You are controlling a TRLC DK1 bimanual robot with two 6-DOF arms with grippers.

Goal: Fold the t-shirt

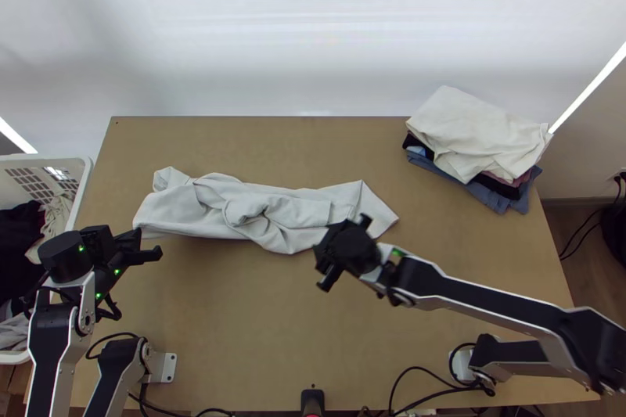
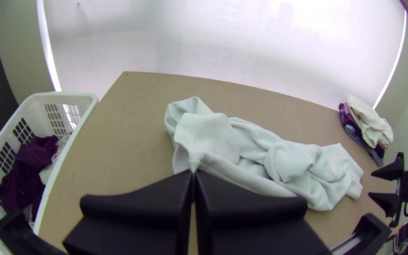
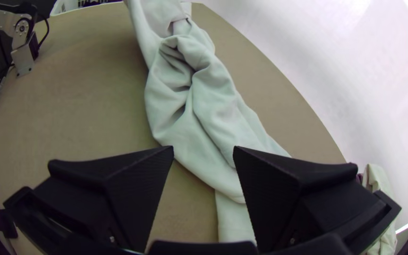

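Observation:
The pale grey-white t-shirt [image 1: 219,206] lies bunched in a long strip across the table's left and middle, with a twisted fold near its centre. At its left end is my left gripper [image 1: 139,235]; in the left wrist view the left gripper [image 2: 193,173] has its fingers together on nothing, raised above the table. By the near edge of the strip's right part is my right gripper [image 1: 344,249]. In the right wrist view the right gripper [image 3: 204,153] stands open above the t-shirt [image 3: 204,123], fingers wide apart.
A stack of folded clothes [image 1: 481,135] lies at the table's far right corner, a cream piece on top. Left of the table stands a white basket [image 1: 82,174] with dark and light clothes. Cables [image 1: 426,393] run along the near edge.

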